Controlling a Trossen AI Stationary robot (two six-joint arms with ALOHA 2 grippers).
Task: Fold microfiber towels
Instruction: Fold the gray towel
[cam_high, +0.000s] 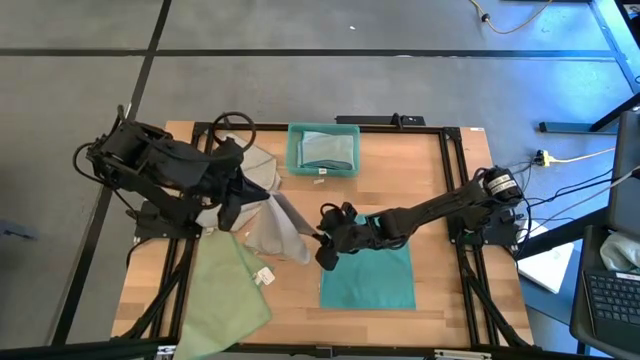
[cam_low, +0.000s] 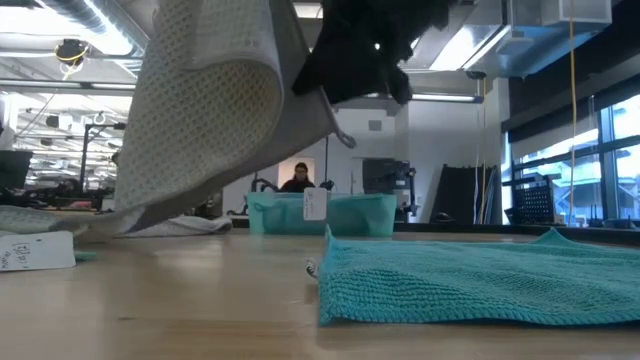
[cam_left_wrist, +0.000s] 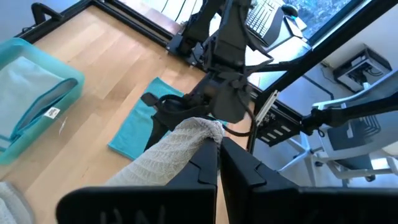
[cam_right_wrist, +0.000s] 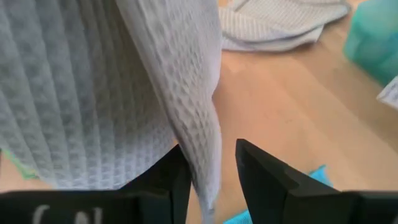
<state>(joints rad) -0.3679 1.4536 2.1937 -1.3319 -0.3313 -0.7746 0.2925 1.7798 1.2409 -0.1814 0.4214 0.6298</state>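
Across the pale wooden desk (cam_high: 440, 260), framed by black metal rails and standing on grey floor crossed by dark lines, the rigid teal plastic bin (cam_high: 323, 150) serves as landmark at the far middle edge, holding a folded pale blue-green cloth. Just in front of the bin and toward the left arm's side, a light grey waffle-weave microfiber towel (cam_high: 277, 226) hangs lifted off the wood; the left gripper (cam_left_wrist: 217, 163) has its jaws clamped together on the upper edge of that towel, and the cloth drapes down from there. The right gripper (cam_right_wrist: 208, 171), reaching in from the right side of the bin, sits at the towel's lower hanging edge with its jaws apart, a fold of the grey cloth lying between them but not yet pinched. Nearer the front edge than the bin, a flat teal microfiber towel (cam_high: 368, 275) lies spread on the wood beneath the right arm. Farther toward the left front corner from the bin, a pale green microfiber towel (cam_high: 228, 290) lies flat, partly over the desk's edge, with a small white tag (cam_high: 264, 276) beside it. Beyond the bin in the low view, a bright workshop room shows ceiling lights, dark equipment, and a seated person (cam_low: 299, 177) far behind.
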